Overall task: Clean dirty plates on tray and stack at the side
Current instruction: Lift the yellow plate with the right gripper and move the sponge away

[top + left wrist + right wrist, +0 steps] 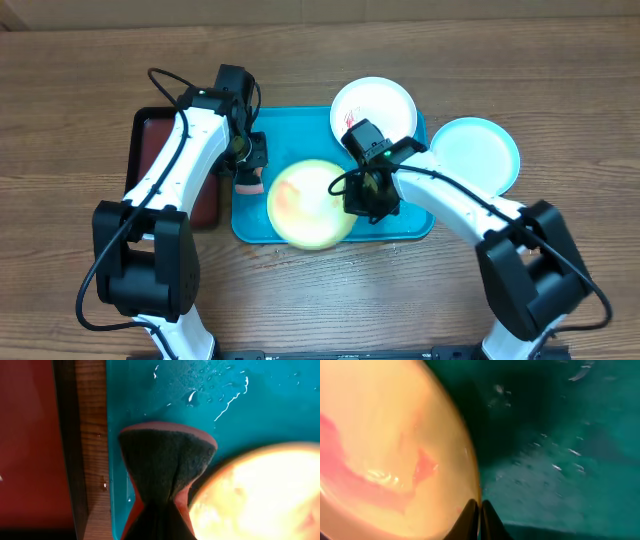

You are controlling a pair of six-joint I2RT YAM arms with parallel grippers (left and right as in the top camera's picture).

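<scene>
Yellow-green plate [310, 203], smeared red, held above the tray [300, 120]; right fingers [468, 521] clamped on its rim; left fingers [250, 158] pinching a sponge [167, 460] just beside it.

Above your large turquoise rectangular plastic tray [300, 130] you hold the round yellow-green plastic plate [310, 205] at 6 o'clock and the orange-backed sponge at 9; on the tray lies the round white plastic plate [385, 100] at 1. Off it sit the round light-blue plastic plate [485, 150] at 3 and the small dark-red, black-rimmed tray [150, 135] at 9.

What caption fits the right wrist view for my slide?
Right claw pinches the rim of the red-smeared yellow-green plate, wet turquoise tray behind.
</scene>
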